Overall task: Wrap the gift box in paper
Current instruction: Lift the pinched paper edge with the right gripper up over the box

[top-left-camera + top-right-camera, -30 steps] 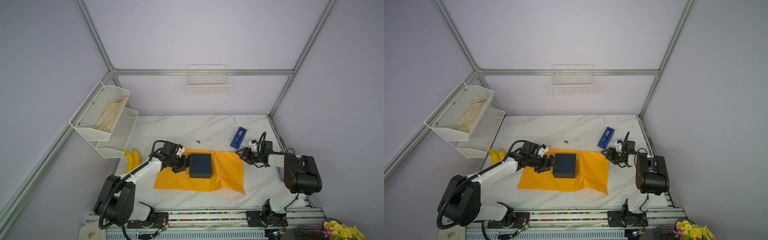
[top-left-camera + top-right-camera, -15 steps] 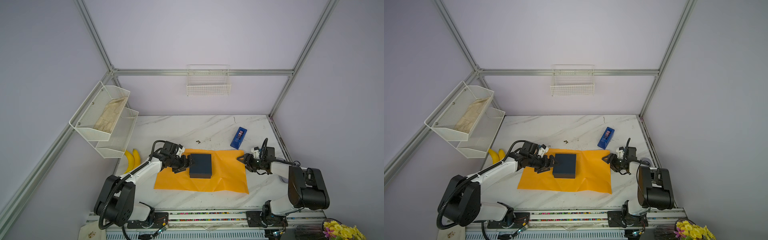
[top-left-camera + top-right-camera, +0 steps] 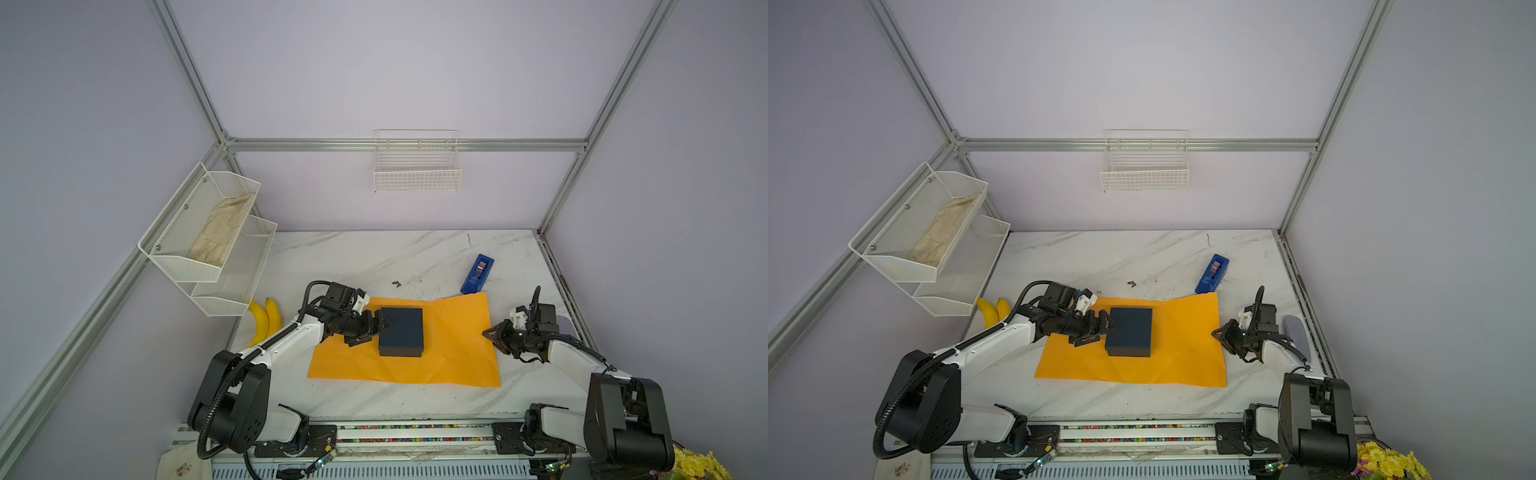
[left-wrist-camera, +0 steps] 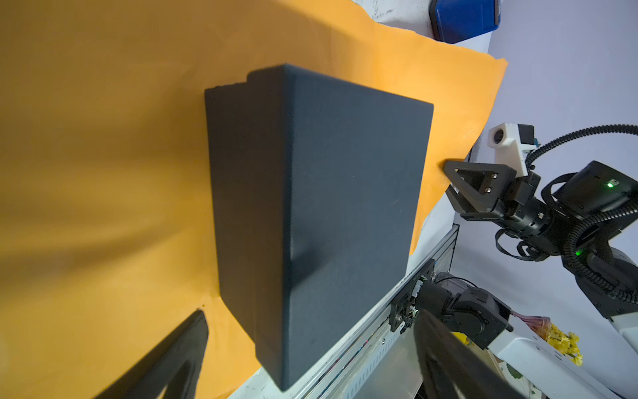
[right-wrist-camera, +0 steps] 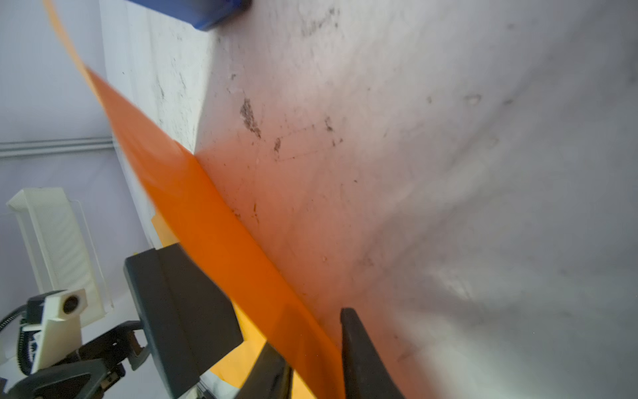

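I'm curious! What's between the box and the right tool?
Just bare paper, right up to the right tool at its edge. Both top views show it.

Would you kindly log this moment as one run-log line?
left gripper: open beside gift box | right gripper: closing on paper edge | box on paper, unwrapped

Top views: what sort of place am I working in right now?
Probably a robot lab test cell, not a home: bare walls framed in aluminium struts, a rail carrying robot arms at a marble-look tabletop, and a staged wire basket.
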